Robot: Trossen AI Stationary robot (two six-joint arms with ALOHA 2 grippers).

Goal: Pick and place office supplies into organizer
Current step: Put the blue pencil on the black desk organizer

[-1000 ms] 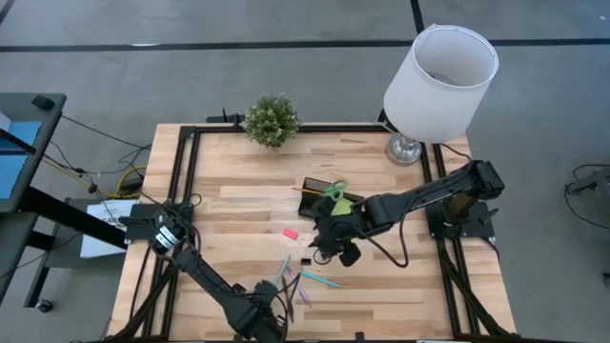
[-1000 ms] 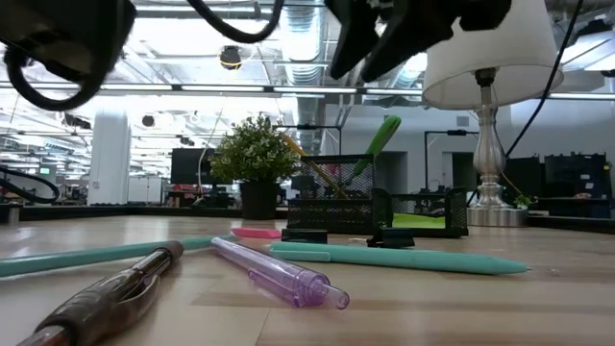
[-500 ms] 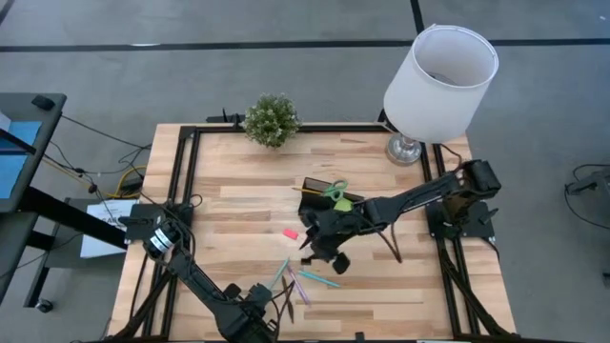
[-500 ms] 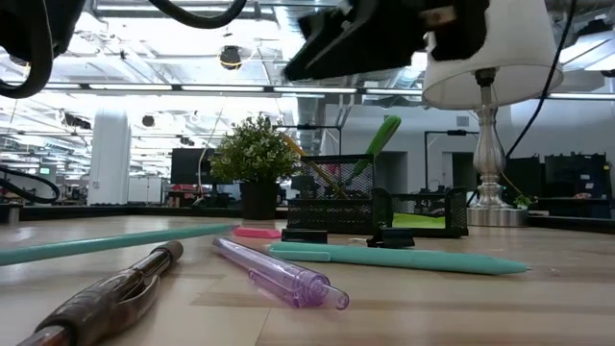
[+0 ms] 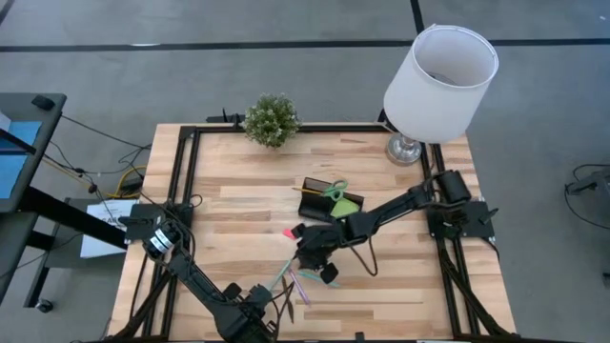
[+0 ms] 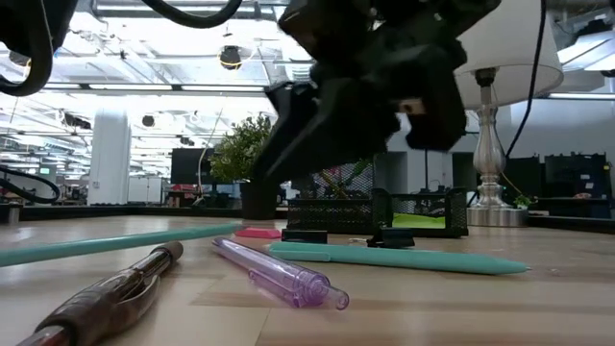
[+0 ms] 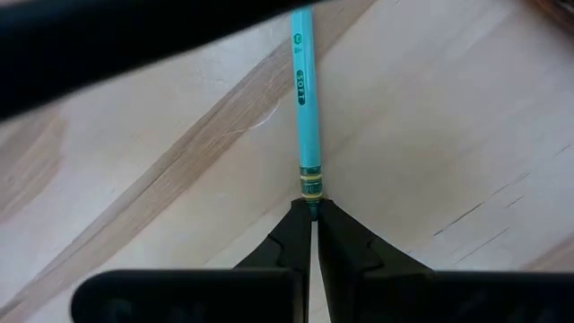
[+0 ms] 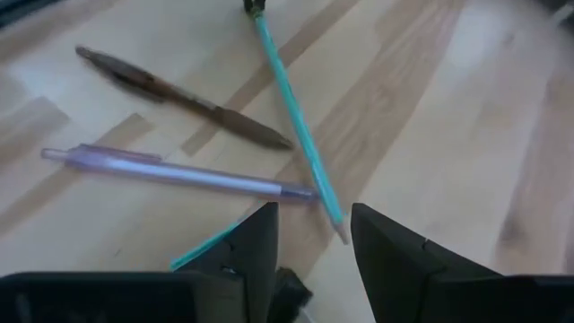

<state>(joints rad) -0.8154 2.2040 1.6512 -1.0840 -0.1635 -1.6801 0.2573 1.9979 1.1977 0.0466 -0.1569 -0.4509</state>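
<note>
My left gripper (image 7: 314, 208) is at the table's near edge (image 5: 267, 297), shut on a teal pencil (image 7: 302, 99). The pencil runs toward the pens (image 5: 283, 274). My right gripper (image 8: 309, 215) is open and hovers low over the pen cluster (image 5: 307, 259), touching nothing. Below it lie a purple pen (image 8: 170, 170), a brown pen (image 8: 179, 94) and a teal pen (image 6: 399, 258), all flat on the wood. The pink eraser (image 5: 289, 232) lies beside them. The black organizer (image 5: 329, 202) stands farther back and holds the green-handled scissors (image 5: 335, 191) and a lime pad (image 6: 423, 220). My left gripper pinches the teal pencil's eraser end (image 7: 310, 190) between its two fingertips. The fingers lie in line with the pencil's length. The pencil stretches away from them low over the table, its sharpened tip (image 8: 341, 238) down by the purple pen.
A potted plant (image 5: 272, 119) stands at the far edge and a white-shaded lamp (image 5: 440, 71) at the far right corner. A small black binder clip (image 6: 303, 234) lies in front of the organizer. Bare wood spreads on the table's left and right sides.
My right gripper has moved from beside the organizer toward the near-left and down, until it is over the pens. In the low view the teal pencil has shifted a little.
</note>
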